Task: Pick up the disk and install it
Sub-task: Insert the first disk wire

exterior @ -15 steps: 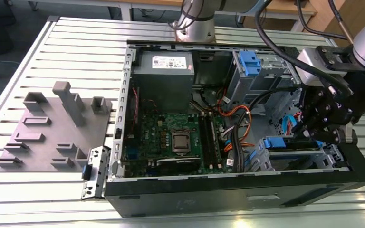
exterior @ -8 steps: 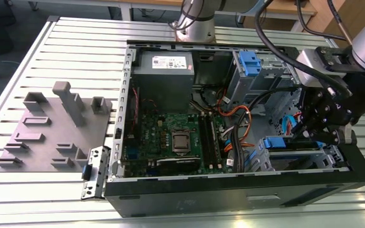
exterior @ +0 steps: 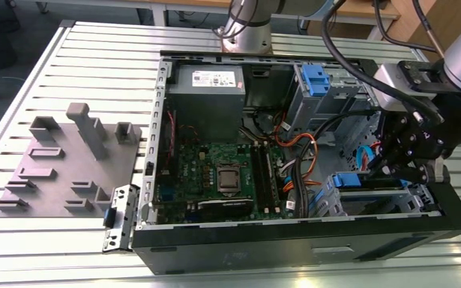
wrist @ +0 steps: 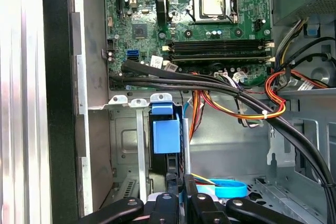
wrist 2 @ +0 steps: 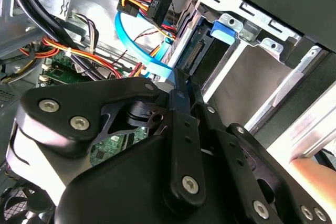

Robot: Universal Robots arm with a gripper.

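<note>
The gripper (exterior: 398,171), black and jointed, hangs at the right of the exterior view, low inside the open computer case (exterior: 295,249), over the drive cage at the lower right of the frame. In the first wrist view its fingers (wrist: 181,198) stand close together at the bottom centre, pinched on the disk (wrist: 165,135), which stands on edge in the cage slot just above them. Little of the disk is exposed: a blue plastic caddy face with a lighter blue tab above it, set between bare metal rails. In the second wrist view the gripper (wrist 2: 181,85) fills the lower half, and the disk (wrist 2: 197,51) appears near the upper centre as a dark edge with a black connector, a blue tab at its far end. A flat blue cable (wrist 2: 152,66) curves beside it, and the green motherboard (wrist: 194,19) fills the top of the first wrist view.
</note>
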